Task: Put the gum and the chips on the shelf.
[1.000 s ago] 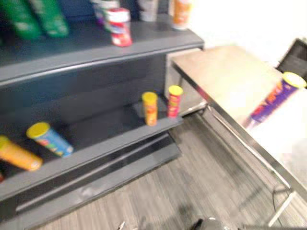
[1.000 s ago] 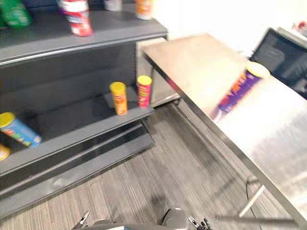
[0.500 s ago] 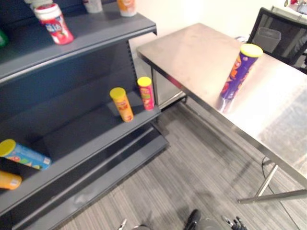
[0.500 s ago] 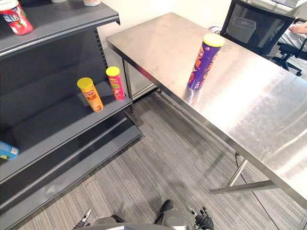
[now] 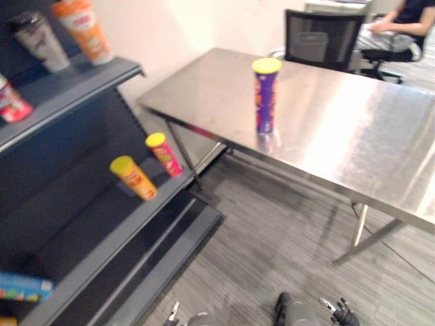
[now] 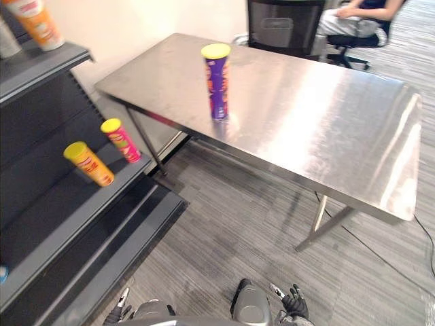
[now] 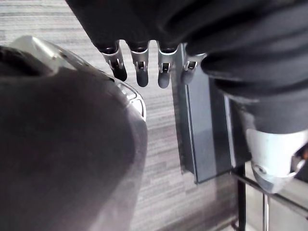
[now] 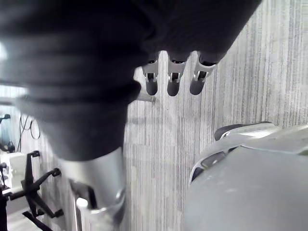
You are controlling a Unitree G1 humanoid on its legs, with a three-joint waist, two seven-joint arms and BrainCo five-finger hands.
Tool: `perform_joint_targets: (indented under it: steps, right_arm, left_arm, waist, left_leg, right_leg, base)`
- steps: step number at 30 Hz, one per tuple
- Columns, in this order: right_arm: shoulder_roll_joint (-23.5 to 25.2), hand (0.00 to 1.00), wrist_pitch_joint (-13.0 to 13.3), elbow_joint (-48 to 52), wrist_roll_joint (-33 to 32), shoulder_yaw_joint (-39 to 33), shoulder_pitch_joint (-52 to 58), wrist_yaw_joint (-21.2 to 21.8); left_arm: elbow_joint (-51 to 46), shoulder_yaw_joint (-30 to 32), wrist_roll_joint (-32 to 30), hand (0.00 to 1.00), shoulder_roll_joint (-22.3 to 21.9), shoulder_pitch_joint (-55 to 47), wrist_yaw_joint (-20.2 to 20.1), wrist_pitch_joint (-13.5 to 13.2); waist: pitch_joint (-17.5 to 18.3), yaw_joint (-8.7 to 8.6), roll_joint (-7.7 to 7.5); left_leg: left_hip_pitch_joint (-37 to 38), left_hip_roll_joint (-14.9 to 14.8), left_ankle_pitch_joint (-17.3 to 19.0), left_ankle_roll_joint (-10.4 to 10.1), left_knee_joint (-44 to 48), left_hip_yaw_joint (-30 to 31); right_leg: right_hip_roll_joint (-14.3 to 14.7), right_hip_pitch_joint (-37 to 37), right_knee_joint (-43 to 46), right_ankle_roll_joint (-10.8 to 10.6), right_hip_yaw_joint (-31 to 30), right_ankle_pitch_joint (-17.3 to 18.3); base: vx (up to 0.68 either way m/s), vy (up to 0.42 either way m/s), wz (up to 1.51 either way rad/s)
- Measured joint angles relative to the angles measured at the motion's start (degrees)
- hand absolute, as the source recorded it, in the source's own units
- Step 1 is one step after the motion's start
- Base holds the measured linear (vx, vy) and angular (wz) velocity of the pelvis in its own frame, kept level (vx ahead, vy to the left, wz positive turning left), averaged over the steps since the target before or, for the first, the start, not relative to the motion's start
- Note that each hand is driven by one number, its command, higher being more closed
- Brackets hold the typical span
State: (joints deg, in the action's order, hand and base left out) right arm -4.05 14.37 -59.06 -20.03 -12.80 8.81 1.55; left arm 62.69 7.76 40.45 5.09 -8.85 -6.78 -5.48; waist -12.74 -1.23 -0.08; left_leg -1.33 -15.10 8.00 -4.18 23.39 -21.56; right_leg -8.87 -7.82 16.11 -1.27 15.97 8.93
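Chips tube (image 6: 217, 81), tall purple cylinder with a yellow lid, upright on the brushed stainless-steel bench (image 6: 326, 129), near the front edge. Dark grey metal shelf (image 6: 68, 224) to the left carries a yellow tube (image 6: 88, 164) and a pink tube (image 6: 121, 140), just beside each other. Small red tub (image 5: 10, 102) on the upper board, possibly the gum, too blurred to tell. Left hand (image 7: 138, 67) and right hand (image 8: 174, 79) hang over striped grey carpet (image 6: 231, 224), fingers straight, holding nothing.
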Motion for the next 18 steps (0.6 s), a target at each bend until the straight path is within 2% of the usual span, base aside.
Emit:
perform_joint_targets:
  steps: [2, 3, 5, 6, 7, 8, 11, 13, 18]
  right_arm:
    - [-0.3, 0.0, 0.0, 1.1, 0.0, 0.7, 0.4, -0.1]
    - [-1.1, 0.0, -0.1, 3.0, -0.1, 1.0, 0.6, -0.2]
    - [0.7, 0.0, -0.2, 3.0, -0.1, 1.0, 1.9, -0.2]
    - [1.7, 0.0, -0.3, 2.9, -0.1, 1.1, 2.7, -0.2]
    - [1.5, 0.0, 0.0, 2.9, -0.1, 0.7, 3.4, -0.4]
    - [1.3, 0.0, 0.1, 2.9, -0.1, 0.6, 3.2, -0.4]
    - [1.5, 0.0, 0.7, 2.5, -0.1, -1.5, 3.5, -1.3]
    - [1.9, 0.0, 1.1, 1.7, -0.1, -2.6, 3.6, -2.0]
    - [2.3, 0.0, 2.0, -0.6, -0.3, -3.2, 3.2, -3.9]
  left_arm:
    - [-0.3, 0.5, 0.0, 0.0, -0.9, 0.0, 0.1, -0.6]
    - [-2.3, 2.5, 1.2, 0.0, -2.3, -1.3, -0.4, -1.3]
    - [-3.6, 3.5, 1.3, 0.0, -1.0, -1.6, -0.1, -1.7]
    - [-3.2, 3.3, 1.1, 0.0, -1.7, -0.8, 0.4, -1.6]
    - [-3.0, 3.3, 0.9, 0.0, -2.3, -0.9, 0.9, -1.8]
    - [-2.7, 3.4, 0.9, 0.0, -2.6, -0.9, 1.2, -1.8]
    - [-1.2, 3.4, -1.3, 0.0, -3.3, -0.2, 1.9, -1.4]
    - [-1.1, 3.4, -2.8, 0.0, -3.5, 0.0, 2.0, -1.3]
    - [-0.9, 3.4, -6.0, 0.0, -3.3, 0.2, 2.3, -1.3]
  waist:
    - [0.5, 0.13, 0.92]
    - [1.4, 1.43, 2.15]
    - [2.5, 1.36, -1.8]
    - [2.9, 1.29, -2.39]
    - [4.0, 1.62, -1.36]
    - [4.2, 1.53, -1.21]
    - [5.2, 0.67, 0.56]
    - [5.5, 0.64, 1.03]
    - [6.0, 0.22, 0.85]
  left_leg:
    - [-0.4, 0.9, -0.6, 1.6, -5.9, 3.1]
    - [-1.4, 0.8, 1.9, -2.7, -7.8, 5.3]
    - [-0.9, 3.1, 3.2, -3.6, -5.9, 4.5]
    - [-0.6, 2.8, 4.4, -3.1, -4.0, 5.9]
    - [-0.5, 3.5, 4.1, -3.1, -4.6, 7.6]
    - [0.0, 3.7, 4.3, -3.2, -5.2, 8.2]
    - [1.6, 4.6, 4.6, -3.2, -6.8, 6.7]
    - [2.5, 5.1, 4.6, -3.2, -8.0, 6.5]
    - [4.8, 6.0, 4.2, -2.7, -11.5, 5.6]
  right_leg:
    - [2.4, -0.1, -2.2, -0.9, -2.1, -0.7]
    - [1.8, -6.2, 15.7, 0.5, -4.5, 2.9]
    - [-0.4, -5.1, 16.2, -0.9, -8.1, 8.3]
    - [0.0, -4.5, 15.7, -1.5, -8.7, 8.8]
    - [0.7, -4.4, 14.7, -2.2, -9.9, 8.3]
    - [0.8, -4.2, 14.2, -2.5, -10.3, 8.0]
    - [0.8, -2.8, 10.4, -3.6, -11.4, 5.5]
    - [0.7, -1.5, 7.5, -4.3, -11.6, 4.0]
    - [0.7, 1.8, 1.0, -5.5, -11.5, 0.6]
  base:
    - [0.0, 0.081, -0.99]
    - [0.05, 0.118, -0.99]
    - [0.11, 0.041, -0.46]
    - [0.13, 0.006, -0.29]
    - [0.12, 0.038, -0.39]
    - [0.12, 0.068, -0.45]
    - [0.15, 0.125, -0.23]
    - [0.11, 0.128, -0.13]
    - [0.06, 0.103, -0.08]
